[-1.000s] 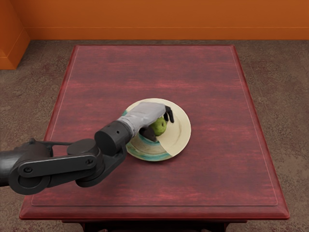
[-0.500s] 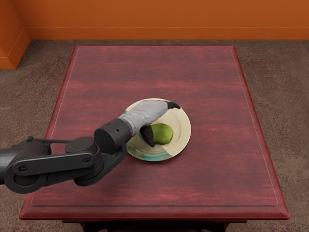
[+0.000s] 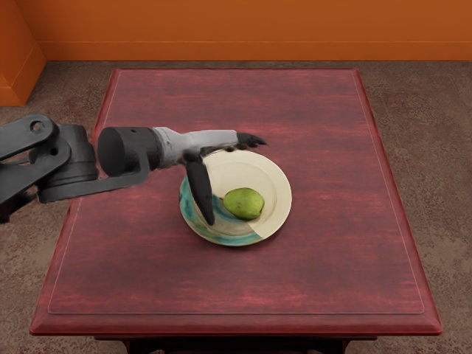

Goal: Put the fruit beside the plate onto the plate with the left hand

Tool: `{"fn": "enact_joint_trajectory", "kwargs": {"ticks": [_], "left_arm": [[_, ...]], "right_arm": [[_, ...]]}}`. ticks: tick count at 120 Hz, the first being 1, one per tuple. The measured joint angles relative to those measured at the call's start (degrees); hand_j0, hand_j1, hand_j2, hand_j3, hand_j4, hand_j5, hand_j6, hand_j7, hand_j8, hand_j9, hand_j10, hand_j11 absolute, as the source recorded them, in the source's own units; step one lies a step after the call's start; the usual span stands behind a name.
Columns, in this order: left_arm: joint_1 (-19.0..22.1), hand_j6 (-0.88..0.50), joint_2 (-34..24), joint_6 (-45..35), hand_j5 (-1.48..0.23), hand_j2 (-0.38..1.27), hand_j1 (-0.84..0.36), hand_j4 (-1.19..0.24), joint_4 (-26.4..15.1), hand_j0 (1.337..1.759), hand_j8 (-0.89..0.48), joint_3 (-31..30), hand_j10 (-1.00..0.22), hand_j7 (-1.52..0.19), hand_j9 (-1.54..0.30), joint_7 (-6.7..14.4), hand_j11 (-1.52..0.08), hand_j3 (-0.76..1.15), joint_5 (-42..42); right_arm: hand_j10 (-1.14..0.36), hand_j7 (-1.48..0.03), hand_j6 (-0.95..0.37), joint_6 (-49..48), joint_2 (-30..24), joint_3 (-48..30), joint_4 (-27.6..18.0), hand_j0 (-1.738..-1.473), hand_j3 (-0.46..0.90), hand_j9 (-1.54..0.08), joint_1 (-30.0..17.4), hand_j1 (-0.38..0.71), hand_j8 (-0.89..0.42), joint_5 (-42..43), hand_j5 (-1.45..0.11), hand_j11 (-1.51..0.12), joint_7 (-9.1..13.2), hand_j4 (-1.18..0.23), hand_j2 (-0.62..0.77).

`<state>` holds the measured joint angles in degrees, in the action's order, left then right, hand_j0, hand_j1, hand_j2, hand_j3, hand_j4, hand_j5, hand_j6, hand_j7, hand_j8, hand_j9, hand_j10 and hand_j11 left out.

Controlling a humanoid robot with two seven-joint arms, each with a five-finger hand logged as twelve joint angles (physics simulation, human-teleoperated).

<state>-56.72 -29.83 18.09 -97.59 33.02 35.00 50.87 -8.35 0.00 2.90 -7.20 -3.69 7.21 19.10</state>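
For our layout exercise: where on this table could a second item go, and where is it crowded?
Bare table right of the plate and along the far and near edges. Crowded at the plate's left, under the left hand.

1. A red table point(image 3: 310, 110) filled most of the view.
2. A cream plate point(image 3: 274, 175) with a teal patch at its left edge sat near the table's middle.
3. A green pear point(image 3: 244, 203) lay on its side on the plate; nothing gripped it.
4. The left hand point(image 3: 212, 144) hung over the plate's upper-left rim, apart from the pear; its fingers point(image 3: 251, 139) were spread and pointed right; the thumb point(image 3: 200, 193) pointed down across the teal edge.
5. The left arm point(image 3: 66, 158) came in from the left edge.
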Motion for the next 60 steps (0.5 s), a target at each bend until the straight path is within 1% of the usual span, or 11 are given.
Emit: {"fn": "enact_joint_trajectory", "kwargs": {"ticks": [5, 13, 23, 28, 41, 46, 60], "left_arm": [[1.5, -0.05, -1.3, 4.3, -0.06, 0.01, 0.29, -0.05, 0.1, 1.658, -0.05, 3.7, -0.05, -0.06, -0.06, 0.0, -0.06, 0.00, -4.6], [6.3, -0.04, -2.0, 10.2, -0.06, 0.01, 0.30, -0.04, 1.1, 1.658, -0.04, 10.3, -0.04, -0.06, -0.06, 0.0, -0.06, 0.00, -11.6], [9.6, -0.04, -2.2, 13.9, -0.05, 0.01, 0.30, -0.04, 1.9, 1.658, -0.04, 17.2, -0.04, -0.05, -0.05, 0.0, -0.05, 0.00, -17.5], [10.7, -0.04, -3.6, 14.9, -0.05, 0.01, 0.31, -0.04, 2.2, 1.658, -0.04, 19.6, -0.04, -0.05, -0.05, 0.0, -0.05, 0.00, -20.8], [11.3, -0.03, -8.0, 16.2, -0.04, 0.01, 0.31, -0.03, 3.2, 1.658, -0.03, 23.3, -0.03, -0.04, -0.04, 0.0, -0.04, 0.00, -29.7], [12.5, -0.03, -9.8, 16.4, -0.04, 0.01, 0.32, -0.03, 3.6, 1.658, -0.03, 23.9, -0.03, -0.04, -0.04, 0.0, -0.04, 0.00, -32.9], [14.1, -0.03, -14.6, 16.8, -0.03, 0.01, 0.32, -0.03, 4.3, 1.658, -0.03, 24.9, -0.03, -0.03, -0.03, 0.0, -0.03, 0.00, -40.0]], "right_arm": [[0.00, 0.00, 0.00, 0.0, 0.0, 0.0, 0.0, -1.658, 0.00, 0.00, 0.0, -0.35, 0.00, 0.0, 0.00, 0.00, 0.0, 0.00, 0.00], [0.00, 0.00, 0.00, 0.0, 0.0, 0.0, 0.0, -1.658, 0.00, 0.00, 0.0, -0.35, 0.00, 0.0, 0.00, 0.00, 0.0, 0.00, 0.00], [0.00, 0.00, 0.00, 0.0, 0.0, 0.0, 0.0, -1.658, 0.00, 0.00, 0.0, -0.35, 0.00, 0.0, 0.00, 0.00, 0.0, 0.00, 0.00], [0.00, 0.00, 0.00, 0.0, 0.0, 0.0, 0.0, -1.658, 0.00, 0.00, 0.0, -0.35, 0.00, 0.0, 0.00, 0.00, 0.0, 0.00, 0.00], [0.00, 0.00, 0.00, 0.0, 0.0, 0.0, 0.0, -1.658, 0.00, 0.00, 0.0, -0.35, 0.00, 0.0, 0.00, 0.00, 0.0, 0.00, 0.00], [0.00, 0.00, 0.00, 0.0, 0.0, 0.0, 0.0, -1.658, 0.00, 0.00, 0.0, -0.35, 0.00, 0.0, 0.00, 0.00, 0.0, 0.00, 0.00], [0.00, 0.00, 0.00, 0.0, 0.0, 0.0, 0.0, -1.658, 0.00, 0.00, 0.0, -0.35, 0.00, 0.0, 0.00, 0.00, 0.0, 0.00, 0.00]]}}
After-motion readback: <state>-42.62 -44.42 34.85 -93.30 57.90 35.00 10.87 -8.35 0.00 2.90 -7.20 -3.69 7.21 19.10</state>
